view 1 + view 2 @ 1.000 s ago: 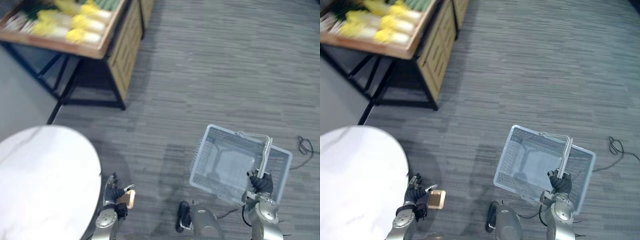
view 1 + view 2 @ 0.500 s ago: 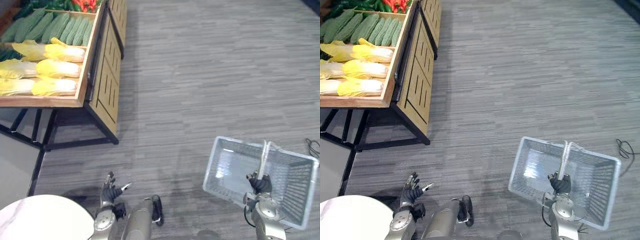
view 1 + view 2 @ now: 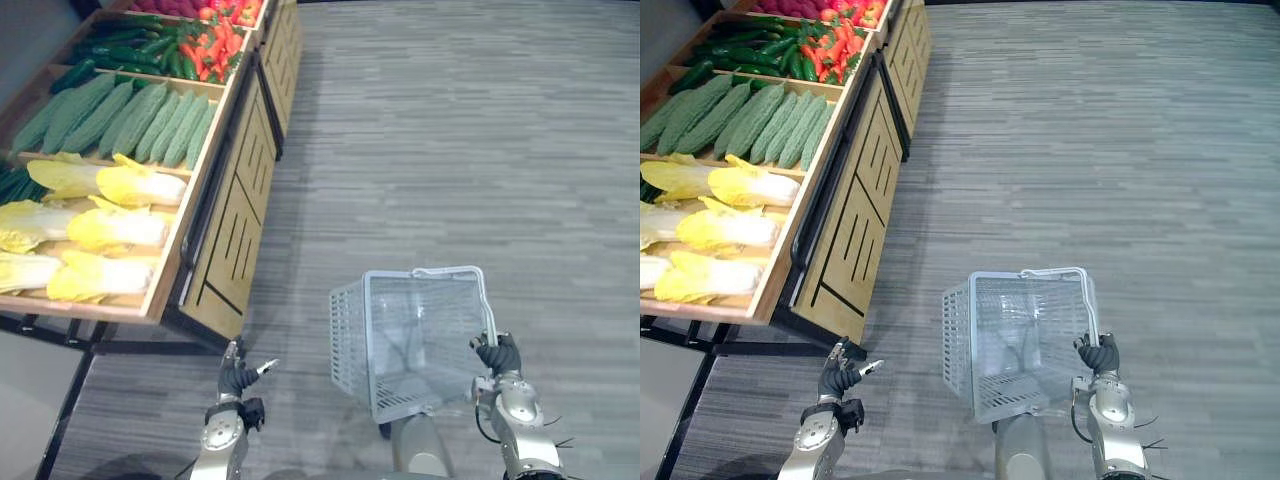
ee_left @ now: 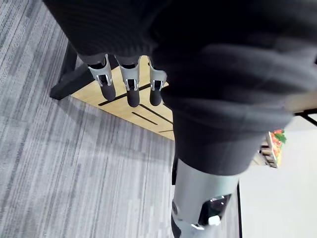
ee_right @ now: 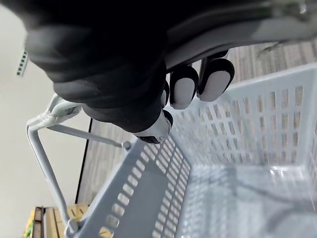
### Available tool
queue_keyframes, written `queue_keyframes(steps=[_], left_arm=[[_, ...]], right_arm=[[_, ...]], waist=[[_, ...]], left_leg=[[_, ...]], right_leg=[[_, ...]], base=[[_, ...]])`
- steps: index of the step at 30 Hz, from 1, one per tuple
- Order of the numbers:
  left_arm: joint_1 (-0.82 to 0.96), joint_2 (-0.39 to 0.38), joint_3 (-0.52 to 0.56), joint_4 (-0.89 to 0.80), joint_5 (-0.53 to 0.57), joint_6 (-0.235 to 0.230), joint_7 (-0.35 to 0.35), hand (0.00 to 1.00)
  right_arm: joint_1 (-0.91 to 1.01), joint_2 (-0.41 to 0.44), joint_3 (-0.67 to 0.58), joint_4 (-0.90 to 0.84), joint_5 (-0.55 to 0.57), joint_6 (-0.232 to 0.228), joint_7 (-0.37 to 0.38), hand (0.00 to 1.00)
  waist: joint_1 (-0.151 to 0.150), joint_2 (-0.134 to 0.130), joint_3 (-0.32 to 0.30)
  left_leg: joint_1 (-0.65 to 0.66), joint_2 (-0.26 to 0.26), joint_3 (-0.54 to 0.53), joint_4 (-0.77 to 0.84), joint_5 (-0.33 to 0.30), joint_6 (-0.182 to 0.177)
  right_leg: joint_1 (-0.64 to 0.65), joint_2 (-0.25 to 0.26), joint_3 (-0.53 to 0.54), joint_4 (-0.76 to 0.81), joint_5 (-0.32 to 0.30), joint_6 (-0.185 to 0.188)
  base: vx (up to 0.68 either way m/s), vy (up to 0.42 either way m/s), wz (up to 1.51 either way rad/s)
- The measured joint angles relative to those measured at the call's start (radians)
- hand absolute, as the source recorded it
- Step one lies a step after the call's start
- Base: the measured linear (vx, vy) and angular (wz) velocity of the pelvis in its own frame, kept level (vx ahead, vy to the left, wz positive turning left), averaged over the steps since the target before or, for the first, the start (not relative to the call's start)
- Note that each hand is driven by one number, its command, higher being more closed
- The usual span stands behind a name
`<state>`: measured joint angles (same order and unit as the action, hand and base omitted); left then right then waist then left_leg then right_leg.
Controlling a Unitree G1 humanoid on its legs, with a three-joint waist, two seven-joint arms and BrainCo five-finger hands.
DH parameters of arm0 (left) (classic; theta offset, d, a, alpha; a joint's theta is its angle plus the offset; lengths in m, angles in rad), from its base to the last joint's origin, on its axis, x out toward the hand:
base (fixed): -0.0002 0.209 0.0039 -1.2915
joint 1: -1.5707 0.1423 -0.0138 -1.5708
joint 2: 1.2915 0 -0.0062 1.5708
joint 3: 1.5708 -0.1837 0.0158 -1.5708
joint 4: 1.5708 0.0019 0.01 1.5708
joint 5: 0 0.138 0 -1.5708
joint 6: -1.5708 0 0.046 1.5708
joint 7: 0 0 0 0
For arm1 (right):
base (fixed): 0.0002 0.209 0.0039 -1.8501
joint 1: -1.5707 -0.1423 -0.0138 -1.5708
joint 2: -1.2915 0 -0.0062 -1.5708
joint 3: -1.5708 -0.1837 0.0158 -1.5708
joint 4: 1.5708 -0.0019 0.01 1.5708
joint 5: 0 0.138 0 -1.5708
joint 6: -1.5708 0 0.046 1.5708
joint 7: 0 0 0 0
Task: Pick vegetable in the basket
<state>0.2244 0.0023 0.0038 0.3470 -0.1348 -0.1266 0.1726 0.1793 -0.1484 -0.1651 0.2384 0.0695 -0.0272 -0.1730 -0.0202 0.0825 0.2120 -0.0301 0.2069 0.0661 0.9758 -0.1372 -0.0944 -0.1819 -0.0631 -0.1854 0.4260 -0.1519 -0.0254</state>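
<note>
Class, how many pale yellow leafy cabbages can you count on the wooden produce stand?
6 pale yellow leafy cabbages, paired in three rows: back, middle, front, in the nearest compartment of the wooden stand. Others may lie beyond the view's left edge.

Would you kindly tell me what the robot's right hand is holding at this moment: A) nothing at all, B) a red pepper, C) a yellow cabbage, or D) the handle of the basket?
D: the right hand has its fingers curled round the handle of the basket, while the left hand is open and holds nothing, near the wooden stand.
</note>
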Motion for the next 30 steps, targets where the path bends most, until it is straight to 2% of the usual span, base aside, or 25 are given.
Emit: queue_keyframes(steps=[1,2,3,4,6,7,8,9,10,12,14,15,16,17,18,19,21,22,23,24,25,26,27,29,30], left_arm=[[0.005,0.0,-0.004,-0.011,0.0,0.0,0.0,0.0],[0.005,-0.002,-0.003,-0.042,0.0,0.001,0.0,0.0],[0.006,-0.002,-0.002,-0.054,0.0,0.001,0.0,0.0],[0.011,-0.002,-0.001,-0.085,0.0,0.001,0.002,0.0],[0.01,-0.003,-0.002,-0.132,0.013,0.001,0.002,0.0],[0.011,-0.003,-0.006,-0.147,0.02,0.001,0.002,0.0],[0.015,-0.004,-0.012,-0.161,0.021,0.0,0.002,0.0],[0.021,0.003,-0.011,-0.179,0.022,0.0,0.003,0.0],[0.02,0.007,-0.008,-0.196,0.022,0.001,0.006,0.0],[0.023,0.006,0.004,-0.26,0.021,0.001,0.01,0.0],[0.034,0.003,-0.008,-0.312,0.02,0.0,0.011,0.0],[0.035,0.005,-0.016,-0.346,0.021,-0.002,0.016,0.0],[0.033,0.011,-0.017,-0.386,0.021,-0.009,0.03,0.0],[0.033,0.015,-0.019,-0.4,0.022,-0.014,0.037,0.0],[0.032,0.021,-0.023,-0.42,0.023,-0.017,0.051,0.0],[0.033,0.022,-0.022,-0.445,0.041,-0.028,0.071,0.0],[0.032,0.021,-0.023,-0.463,0.056,-0.035,0.079,0.0],[0.032,0.014,-0.031,-0.478,0.068,-0.038,0.091,0.0],[0.032,0.012,-0.035,-0.484,0.069,-0.038,0.094,0.0],[0.031,0.008,-0.041,-0.504,0.07,-0.041,0.095,0.0],[0.03,0.008,-0.043,-0.509,0.075,-0.048,0.097,0.0],[0.029,0.01,-0.044,-0.519,0.094,-0.055,0.099,0.0],[0.023,0.002,-0.046,-0.509,0.11,-0.052,0.099,0.0],[0.032,-0.022,-0.072,-0.511,0.119,-0.052,0.094,0.0],[0.03,-0.022,-0.084,-0.511,0.136,-0.053,0.09,0.0]], right_arm=[[0.007,0.01,-0.003,-0.011,0.0,0.0,-0.002,1.0],[0.025,0.022,-0.007,-0.053,0.001,-0.001,-0.004,1.0],[0.029,0.025,-0.012,-0.069,0.006,-0.001,-0.004,1.0],[0.03,0.031,-0.035,-0.093,0.022,-0.003,-0.011,1.0],[0.025,0.034,-0.075,-0.102,0.044,-0.014,-0.03,1.0],[0.029,0.032,-0.096,-0.1,0.049,-0.018,-0.043,1.0],[0.036,0.021,-0.127,-0.094,0.052,-0.027,-0.05,1.0],[0.044,0.009,-0.149,-0.059,0.056,-0.037,-0.052,1.0],[0.04,0.005,-0.151,-0.009,0.056,-0.037,-0.057,1.0],[0.028,0.002,-0.152,0.034,0.051,-0.036,-0.06,1.0],[0.015,0.005,-0.151,0.094,0.037,-0.023,-0.057,1.0],[0.02,0.016,-0.147,0.121,0.036,-0.014,-0.049,1.0],[0.026,0.026,-0.139,0.145,0.032,-0.004,-0.041,1.0],[0.026,0.028,-0.131,0.154,0.032,-0.001,-0.039,1.0],[0.025,0.03,-0.119,0.163,0.033,0.0,-0.038,1.0],[0.023,0.042,-0.105,0.163,0.032,0.0,-0.033,1.0],[0.016,0.043,-0.111,0.149,0.031,-0.004,-0.025,1.0],[0.039,0.047,-0.11,0.118,0.033,-0.012,-0.02,1.0],[0.049,0.052,-0.11,0.105,0.033,-0.016,-0.02,1.0],[0.073,0.069,-0.11,0.081,0.034,-0.036,-0.02,1.0],[0.085,0.079,-0.11,0.073,0.037,-0.044,-0.02,1.0],[0.115,0.102,-0.11,0.059,0.04,-0.053,-0.02,1.0],[0.146,0.101,-0.116,0.061,0.045,-0.059,-0.02,1.0],[0.167,0.098,-0.117,0.069,0.057,-0.06,-0.019,1.0],[0.167,0.098,-0.112,0.07,0.066,-0.059,-0.019,1.0]], waist=[[0.003,0.001,0.0],[0.013,-0.014,0.007],[0.019,-0.012,0.007],[0.032,-0.012,0.007],[0.035,-0.01,0.007],[0.033,-0.011,0.006],[0.032,-0.002,0.0],[0.032,0.001,-0.02],[0.032,-0.039,-0.036],[0.035,-0.054,-0.035],[0.033,-0.063,-0.03],[0.03,-0.074,-0.027],[0.014,-0.083,-0.031],[0.001,-0.082,-0.031],[-0.011,-0.077,-0.033],[-0.01,-0.074,-0.032],[-0.009,-0.073,-0.032],[-0.008,-0.07,-0.031],[-0.006,-0.07,-0.032],[-0.005,-0.07,-0.033],[-0.005,-0.076,-0.036],[-0.012,-0.101,-0.048],[-0.021,-0.102,-0.045],[0.014,-0.074,-0.061],[0.013,-0.065,-0.066]], left_leg=[[-0.042,0.022,0.027,0.054,-0.015,0.004],[-0.124,0.048,0.092,0.089,-0.049,0.025],[-0.155,0.054,0.12,0.071,-0.065,0.03],[-0.21,0.054,0.173,0.003,-0.09,0.04],[-0.258,0.039,0.245,-0.168,-0.101,0.041],[-0.259,0.018,0.278,-0.282,-0.091,0.038],[-0.252,-0.007,0.309,-0.432,-0.027,0.027],[-0.235,-0.037,0.339,-0.526,0.015,0.159],[-0.233,-0.083,0.343,-0.541,0.006,0.171],[-0.25,-0.106,0.324,-0.503,-0.051,0.193],[-0.198,-0.144,0.306,-0.497,-0.098,0.193],[-0.144,-0.186,0.283,-0.514,-0.122,0.196],[-0.107,-0.215,0.247,-0.521,-0.141,0.207],[-0.094,-0.218,0.233,-0.52,-0.148,0.215],[-0.075,-0.222,0.206,-0.525,-0.152,0.219],[-0.032,-0.223,0.182,-0.557,-0.152,0.219],[-0.001,-0.221,0.136,-0.574,-0.152,0.218],[0.024,-0.204,0.093,-0.571,-0.157,0.21],[0.03,-0.197,0.071,-0.567,-0.161,0.202],[0.032,-0.176,0.021,-0.548,-0.179,0.169],[0.026,-0.171,-0.007,-0.534,-0.189,0.151],[-0.004,-0.173,-0.057,-0.495,-0.213,0.11],[-0.015,-0.16,-0.099,-0.467,-0.252,0.06],[-0.025,-0.119,-0.118,-0.48,-0.242,0.035],[-0.039,-0.106,-0.125,-0.49,-0.22,0.019]], right_leg=[[0.045,0.002,-0.014,-0.029,0.0,-0.001],[0.133,-0.002,-0.04,-0.101,-0.001,-0.001],[0.159,-0.004,-0.051,-0.123,-0.001,0.0],[0.206,-0.013,-0.066,-0.161,-0.012,0.015],[0.269,-0.027,-0.105,-0.185,-0.041,0.04],[0.299,-0.038,-0.126,-0.184,-0.061,0.057],[0.326,-0.039,-0.146,-0.181,-0.087,0.081],[0.341,-0.044,-0.156,-0.178,-0.123,0.103],[0.342,-0.08,-0.151,-0.175,-0.135,0.11],[0.354,-0.101,-0.14,-0.158,-0.136,0.116],[0.328,-0.151,-0.126,0.034,-0.138,0.136],[0.266,-0.204,-0.086,0.251,-0.094,0.179],[0.186,-0.238,-0.035,0.461,-0.056,0.173],[0.154,-0.239,-0.014,0.527,-0.071,0.164],[0.102,-0.23,0.012,0.584,-0.091,0.139],[0.032,-0.22,0.025,0.573,-0.121,0.112],[-0.015,-0.197,0.039,0.501,-0.155,0.089],[-0.041,-0.141,0.104,0.404,-0.176,0.091],[-0.051,-0.115,0.14,0.366,-0.177,0.091],[-0.066,-0.05,0.231,0.277,-0.176,0.092],[-0.068,-0.022,0.281,0.233,-0.172,0.099],[-0.061,-0.003,0.377,0.135,-0.139,0.114],[-0.051,0.007,0.352,0.149,-0.117,0.135],[-0.046,0.013,0.282,0.161,-0.14,0.099],[-0.04,0.007,0.233,0.166,-0.147,0.088]], base=[[0.57,-0.168,0.44],[0.45,-0.11,0.42],[0.49,-0.076,0.46],[0.36,0.003,0.41],[0.35,0.045,0.51],[0.29,0.079,0.6],[0.39,0.13,0.75],[0.47,0.158,0.77],[0.47,0.155,0.64],[0.43,0.159,0.46],[0.39,0.157,0.43],[0.39,0.116,0.71],[0.4,0.071,0.87],[0.39,-0.012,0.97],[0.37,-0.051,0.81],[0.36,-0.056,0.65],[0.37,-0.151,0.7],[0.32,-0.192,0.89],[0.36,-0.303,1.13],[0.22,-0.246,0.93],[0.32,-0.401,1.45],[0.23,-0.391,1.74],[0.23,-0.373,1.67],[0.2,-0.306,1.07],[0.19,-0.339,1.12]])
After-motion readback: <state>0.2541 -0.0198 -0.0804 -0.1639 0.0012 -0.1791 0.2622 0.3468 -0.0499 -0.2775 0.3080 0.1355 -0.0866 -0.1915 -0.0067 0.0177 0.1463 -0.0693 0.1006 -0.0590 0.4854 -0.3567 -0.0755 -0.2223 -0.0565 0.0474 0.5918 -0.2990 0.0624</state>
